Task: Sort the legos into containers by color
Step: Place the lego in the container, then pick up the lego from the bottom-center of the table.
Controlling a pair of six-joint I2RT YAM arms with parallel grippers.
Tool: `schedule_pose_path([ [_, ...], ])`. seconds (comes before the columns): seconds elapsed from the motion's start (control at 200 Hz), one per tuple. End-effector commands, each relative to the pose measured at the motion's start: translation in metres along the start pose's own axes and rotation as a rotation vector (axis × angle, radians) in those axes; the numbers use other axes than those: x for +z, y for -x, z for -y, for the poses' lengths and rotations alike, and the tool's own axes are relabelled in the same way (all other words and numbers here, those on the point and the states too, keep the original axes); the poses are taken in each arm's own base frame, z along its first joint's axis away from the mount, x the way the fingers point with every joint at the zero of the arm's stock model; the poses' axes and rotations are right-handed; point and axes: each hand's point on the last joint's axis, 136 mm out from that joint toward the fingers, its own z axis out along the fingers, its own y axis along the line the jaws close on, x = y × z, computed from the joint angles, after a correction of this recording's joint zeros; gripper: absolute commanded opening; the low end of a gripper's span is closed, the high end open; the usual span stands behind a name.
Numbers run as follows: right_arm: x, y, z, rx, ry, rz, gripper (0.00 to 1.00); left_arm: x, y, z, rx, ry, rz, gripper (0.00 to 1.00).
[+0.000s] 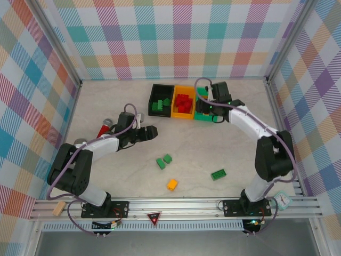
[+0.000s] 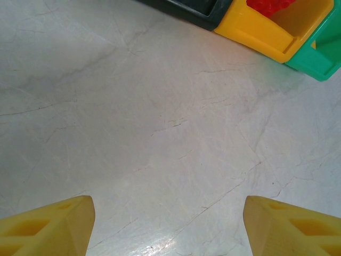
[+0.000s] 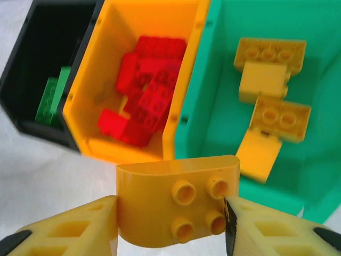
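Observation:
The containers stand joined at the back: black bin with green legos, orange bin with red legos, green bin with yellow-orange legos. My right gripper hovers over the green bin's near edge, shut on a yellow-orange lego with a rounded side. In the top view that right gripper covers much of the green bin. My left gripper is open over bare table, left of the bins, holding nothing. Loose legos lie nearer: green, green, green, orange.
A red-and-grey microphone-like stick and a grey cylinder lie beside the left arm. Plaid walls enclose the table on three sides. A metal rail runs along the near edge.

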Motion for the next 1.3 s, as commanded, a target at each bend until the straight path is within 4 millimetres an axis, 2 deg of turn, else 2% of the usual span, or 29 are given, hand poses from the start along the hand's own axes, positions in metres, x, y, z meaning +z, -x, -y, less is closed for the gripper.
schedule_pose_path([
  [0.0, 0.014, 0.017, 0.004, 0.052, 0.024, -0.013, 0.50, -0.009, 0.006, 0.002, 0.015, -0.015, 0.030, 0.74],
  [0.125, 0.034, 0.029, 0.016, 0.098, 0.032, -0.033, 0.55, -0.010, 0.005, 0.002, 0.020, -0.010, 0.029, 0.74],
  [0.23, 0.049, 0.030, 0.019, 0.123, 0.051, -0.069, 0.66, -0.010, 0.005, 0.002, 0.019, -0.009, 0.028, 0.74],
  [0.295, 0.055, 0.028, 0.020, 0.133, 0.047, -0.096, 0.78, -0.010, 0.005, 0.003, 0.017, -0.016, 0.028, 0.74],
  [0.425, 0.052, 0.020, 0.016, 0.143, 0.086, -0.095, 0.82, -0.013, 0.006, 0.004, 0.019, -0.014, 0.035, 0.74],
  [0.545, 0.038, 0.012, 0.009, 0.134, 0.122, -0.086, 0.83, -0.015, 0.007, 0.006, 0.026, -0.019, 0.038, 0.74],
  [0.68, 0.020, -0.009, 0.001, 0.108, 0.157, -0.109, 0.84, -0.016, 0.008, 0.006, 0.027, -0.018, 0.042, 0.74],
  [0.9, -0.013, -0.064, -0.023, -0.003, 0.197, -0.176, 0.85, -0.018, 0.009, 0.007, 0.026, -0.019, 0.049, 0.74],
  [1.115, -0.036, -0.108, -0.040, -0.084, 0.186, -0.251, 0.85, -0.015, 0.006, 0.006, 0.017, -0.024, 0.041, 0.75],
  [1.295, -0.053, -0.141, -0.063, -0.169, 0.216, -0.312, 0.85, -0.014, 0.007, 0.004, 0.015, -0.018, 0.044, 0.74],
])
